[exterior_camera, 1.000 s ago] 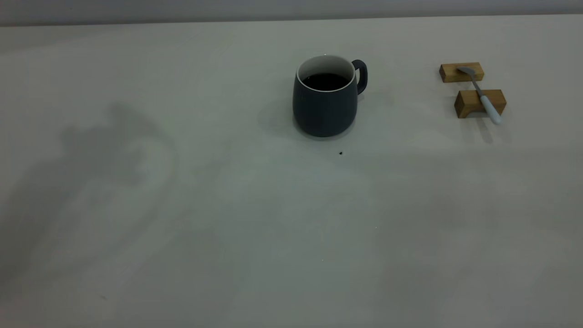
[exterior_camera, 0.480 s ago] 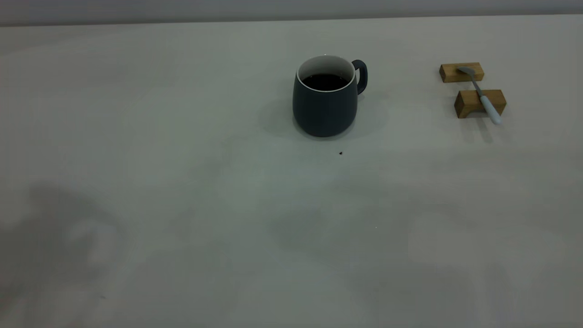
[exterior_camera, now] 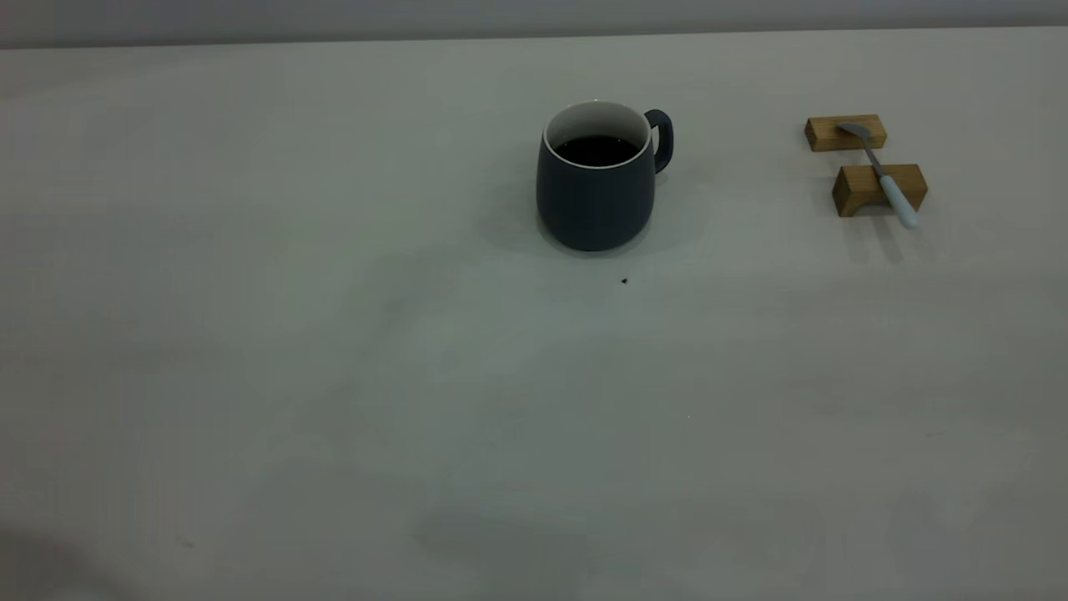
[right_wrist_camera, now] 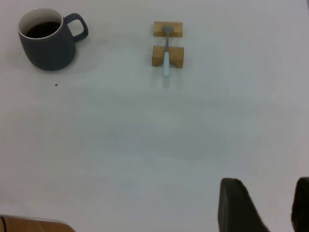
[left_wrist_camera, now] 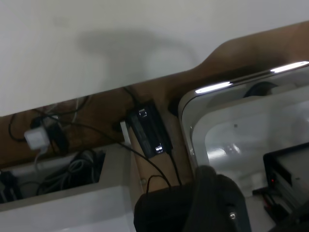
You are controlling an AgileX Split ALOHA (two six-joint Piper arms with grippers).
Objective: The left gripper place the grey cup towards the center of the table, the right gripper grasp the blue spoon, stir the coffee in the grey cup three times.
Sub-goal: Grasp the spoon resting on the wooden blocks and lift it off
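The grey cup (exterior_camera: 594, 200) stands upright near the middle of the table (exterior_camera: 334, 351), handle to the right, with dark coffee (exterior_camera: 596, 150) inside. The blue spoon (exterior_camera: 884, 171) lies across two wooden blocks far to the cup's right, pale handle toward the camera. Neither arm shows in the exterior view. In the right wrist view the cup (right_wrist_camera: 48, 46) and spoon (right_wrist_camera: 166, 58) lie far ahead of my right gripper (right_wrist_camera: 268, 205), which is open with bare table between its fingers. My left gripper (left_wrist_camera: 212, 203) is a dark blurred mass off the table's edge; cup and spoon are absent from its view.
Two wooden blocks (exterior_camera: 844, 132) (exterior_camera: 879, 189) carry the spoon. A tiny dark speck (exterior_camera: 624, 281) lies just in front of the cup. In the left wrist view, cables and a black power brick (left_wrist_camera: 147, 128) sit beyond the table edge, beside a white tray (left_wrist_camera: 193, 125).
The arm shadow on the table's left side has slid toward the near left corner and nearly vanished. Cup, spoon and blocks have not moved.
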